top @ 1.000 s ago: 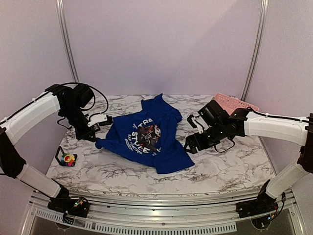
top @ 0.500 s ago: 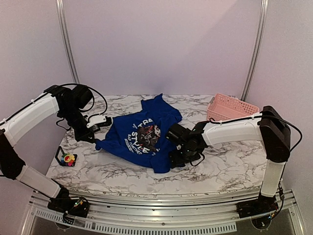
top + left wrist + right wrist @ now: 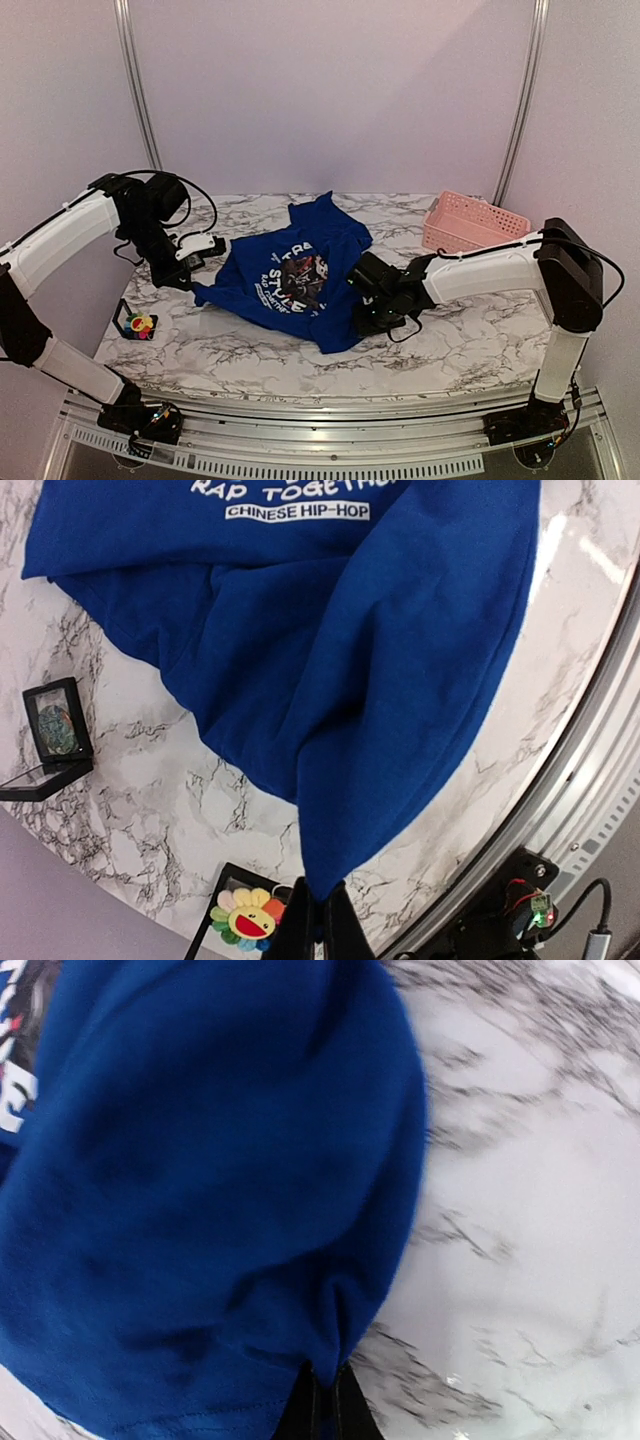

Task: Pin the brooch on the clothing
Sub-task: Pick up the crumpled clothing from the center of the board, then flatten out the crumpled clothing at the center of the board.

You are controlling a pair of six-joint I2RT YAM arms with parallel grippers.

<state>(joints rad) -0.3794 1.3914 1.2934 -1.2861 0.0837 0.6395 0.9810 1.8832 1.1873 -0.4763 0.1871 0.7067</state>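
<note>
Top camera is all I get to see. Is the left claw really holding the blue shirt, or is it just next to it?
Observer: It's really holding it. The left wrist view shows the left gripper pinched shut on a corner of the T-shirt.
Operator: What about the right claw?
Observer: The right wrist view shows the right gripper shut on a fold at the T-shirt's edge.
Operator: And that tiny colourful dot by the left arm?
Observer: That's the brooch. Up close it's a flower with a smiling red mouth, and it isn't pinned on yet.
</note>
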